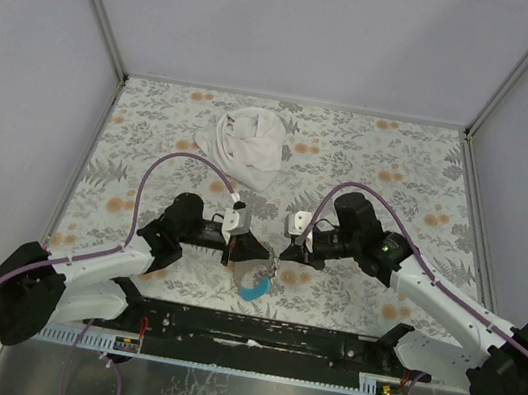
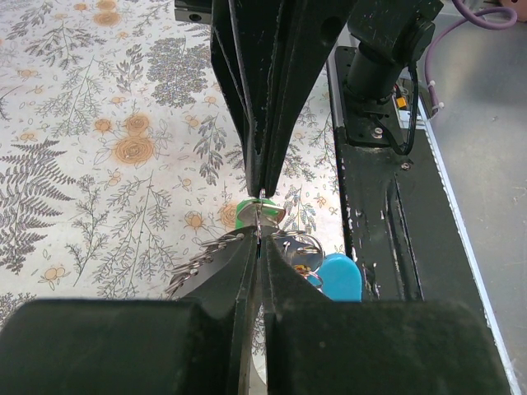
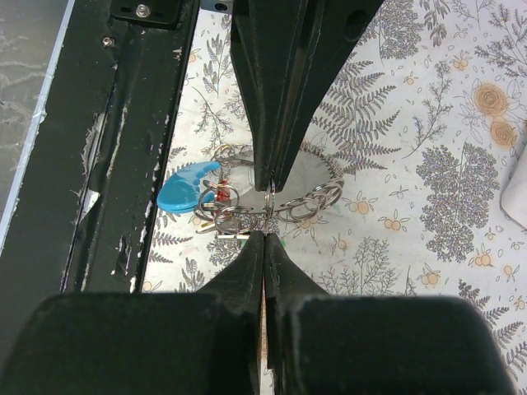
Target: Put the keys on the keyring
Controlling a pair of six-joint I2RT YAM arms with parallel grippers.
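Note:
Low over the table's near middle, both grippers meet tip to tip. My left gripper [image 1: 257, 251] [image 2: 260, 239] is shut on the thin metal keyring [image 2: 259, 216], and my right gripper [image 1: 285, 253] [image 3: 264, 236] is shut on the same keyring [image 3: 270, 200] from the opposite side. Under them hang a chain of small rings [image 3: 317, 202] and the light-blue piece [image 1: 254, 288] [image 2: 339, 276] [image 3: 185, 188]. Of the keys, a green head [image 2: 244, 216] shows just behind the ring in the left wrist view. A red head [image 3: 219, 196] sits among the rings beside the blue piece.
A crumpled white cloth [image 1: 248, 144] lies at the back of the flowered tabletop [image 1: 399, 180]. The black base rail [image 1: 261, 334] runs along the near edge, close below the hanging blue piece. Grey walls close in the sides and back.

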